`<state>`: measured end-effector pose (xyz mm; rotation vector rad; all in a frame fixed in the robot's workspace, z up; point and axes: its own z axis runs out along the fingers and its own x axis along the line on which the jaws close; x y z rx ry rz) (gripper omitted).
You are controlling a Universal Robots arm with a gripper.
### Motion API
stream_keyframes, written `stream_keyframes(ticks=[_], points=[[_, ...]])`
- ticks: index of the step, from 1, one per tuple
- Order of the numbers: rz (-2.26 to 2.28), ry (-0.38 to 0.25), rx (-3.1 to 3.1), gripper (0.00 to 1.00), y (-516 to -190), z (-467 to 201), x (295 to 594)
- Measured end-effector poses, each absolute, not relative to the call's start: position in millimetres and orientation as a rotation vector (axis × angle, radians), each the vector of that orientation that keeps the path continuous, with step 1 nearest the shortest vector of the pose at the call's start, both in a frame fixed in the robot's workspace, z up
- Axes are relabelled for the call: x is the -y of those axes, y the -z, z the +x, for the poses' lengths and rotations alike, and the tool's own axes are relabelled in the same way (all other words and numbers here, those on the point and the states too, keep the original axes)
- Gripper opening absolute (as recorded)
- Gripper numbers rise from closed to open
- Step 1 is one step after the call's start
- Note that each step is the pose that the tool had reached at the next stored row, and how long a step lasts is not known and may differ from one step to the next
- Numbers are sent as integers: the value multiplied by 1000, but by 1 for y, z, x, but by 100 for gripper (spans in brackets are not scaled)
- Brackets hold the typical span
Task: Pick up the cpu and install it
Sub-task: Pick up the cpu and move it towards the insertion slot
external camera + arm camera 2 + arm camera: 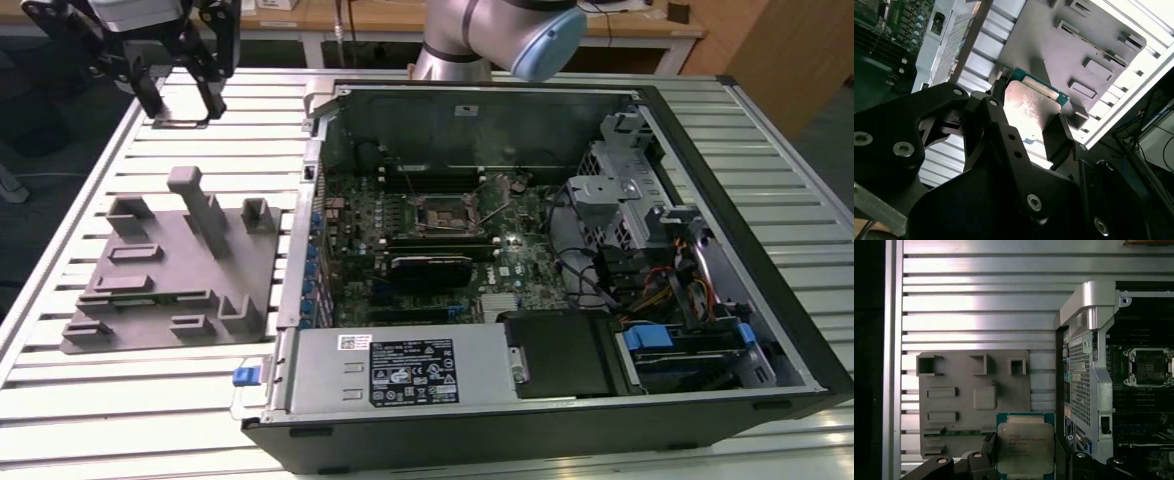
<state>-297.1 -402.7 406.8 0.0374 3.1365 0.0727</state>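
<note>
Silvery metal tops the cpu (1025, 447), clamped by its edges between the black fingers of the hand (1028, 106) in both wrist views. In the exterior view the hand hangs at the upper left of the frame, over the slatted metal surface (80, 400), above the grey fixture block (167, 270) and left of the open computer case (747, 200).

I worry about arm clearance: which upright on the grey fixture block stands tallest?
The slim central post on the fixture block; it rises well above the stubby uprights either side.
</note>
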Motion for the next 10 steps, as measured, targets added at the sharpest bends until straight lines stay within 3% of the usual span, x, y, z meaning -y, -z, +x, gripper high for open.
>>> stream_keyframes(ticks=[10], points=[[37,-73,-3136,54,-407,-279,401]])
